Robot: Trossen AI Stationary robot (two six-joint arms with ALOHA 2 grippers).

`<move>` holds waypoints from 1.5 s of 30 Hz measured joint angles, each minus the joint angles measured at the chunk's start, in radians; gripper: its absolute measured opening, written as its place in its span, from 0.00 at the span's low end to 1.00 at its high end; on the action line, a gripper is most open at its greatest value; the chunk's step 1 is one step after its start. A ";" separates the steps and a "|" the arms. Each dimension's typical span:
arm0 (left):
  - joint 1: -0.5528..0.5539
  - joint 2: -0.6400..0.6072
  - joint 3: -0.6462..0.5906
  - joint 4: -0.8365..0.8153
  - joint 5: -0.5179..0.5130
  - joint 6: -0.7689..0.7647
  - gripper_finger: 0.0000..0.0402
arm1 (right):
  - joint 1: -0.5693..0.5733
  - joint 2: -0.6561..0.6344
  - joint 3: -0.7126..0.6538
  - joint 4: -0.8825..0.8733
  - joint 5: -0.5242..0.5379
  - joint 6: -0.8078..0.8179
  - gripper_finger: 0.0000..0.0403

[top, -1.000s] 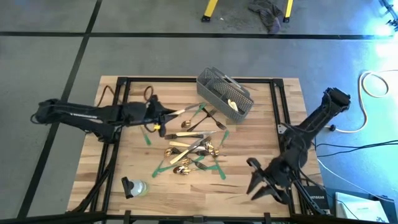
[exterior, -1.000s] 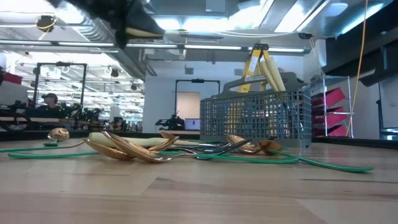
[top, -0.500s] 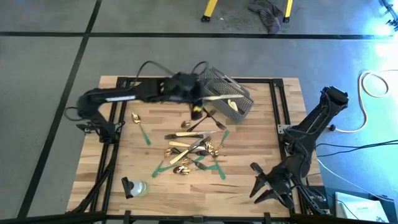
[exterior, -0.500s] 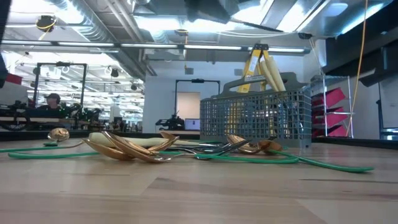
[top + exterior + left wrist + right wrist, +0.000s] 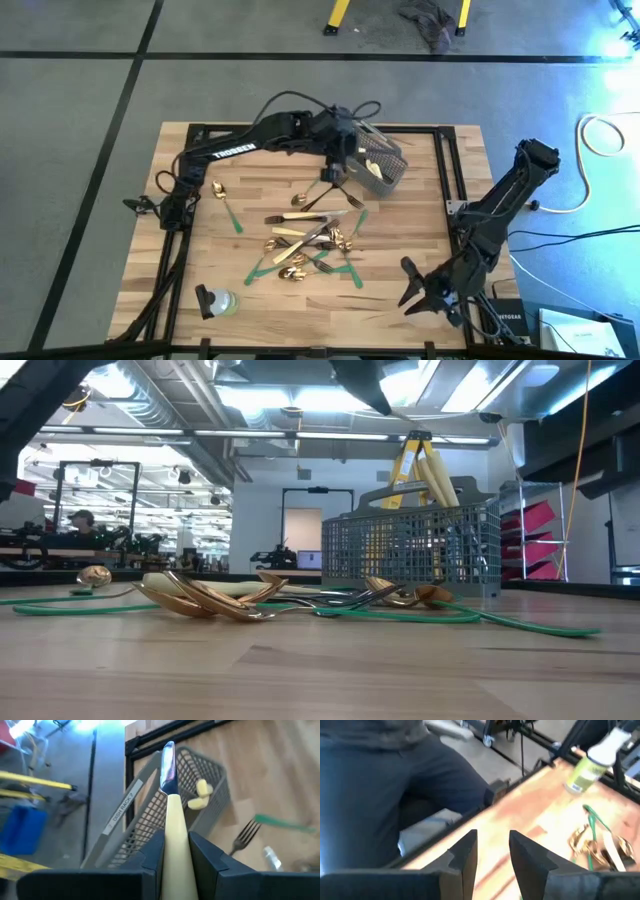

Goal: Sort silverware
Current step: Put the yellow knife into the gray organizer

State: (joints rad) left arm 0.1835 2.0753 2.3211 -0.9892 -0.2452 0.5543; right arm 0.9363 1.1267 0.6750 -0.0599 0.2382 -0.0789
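My left gripper [image 5: 343,148] reaches across the table's far side and hovers over the grey mesh basket [image 5: 384,160], shut on a cream-handled knife [image 5: 168,767]. Cream handles [image 5: 200,795] stand inside the basket. Gold spoons, dark forks and more knives lie in a heap [image 5: 310,240], some with green handles, at mid-table. A fork [image 5: 244,836] lies beside the basket, and one gold spoon [image 5: 217,188] lies apart toward the left. My right gripper [image 5: 424,294] is open at the table's near right corner. My left gripper pinches the knife by its cream handle [image 5: 175,822] between the two fingers [image 5: 154,852]. The knife runs along the fingers, its steel blade [image 5: 167,760] sticking out ahead of them. It is lifted clear, above the basket's rim [image 5: 150,785].
A spray bottle [image 5: 217,301] lies near the table's near left corner. A black frame [image 5: 445,165] runs along the table edges. In the right wrist view a person in dark trousers [image 5: 395,785] is next to the table's near edge.
My left gripper has swung from the table's left side toward the far right, carrying the knife over to the basket and turning so that the blade points at it. The heap has stayed where it was, while the right gripper has come lower and turned.
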 joint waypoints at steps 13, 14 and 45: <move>-0.065 0.051 -0.003 0.065 -0.124 0.388 0.12 | 0.000 0.002 0.000 -0.011 0.025 0.000 0.24; -0.067 0.052 -0.003 0.059 -0.126 0.411 0.12 | 0.000 0.002 0.000 -0.012 0.025 0.000 0.24; -0.105 0.194 -0.005 0.168 -0.302 0.909 0.12 | 0.000 0.062 0.000 -0.009 0.013 0.030 0.24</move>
State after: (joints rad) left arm 0.0789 2.2696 2.3161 -0.8211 -0.5468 1.4637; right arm 0.9360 1.1883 0.6750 -0.0684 0.2516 -0.0490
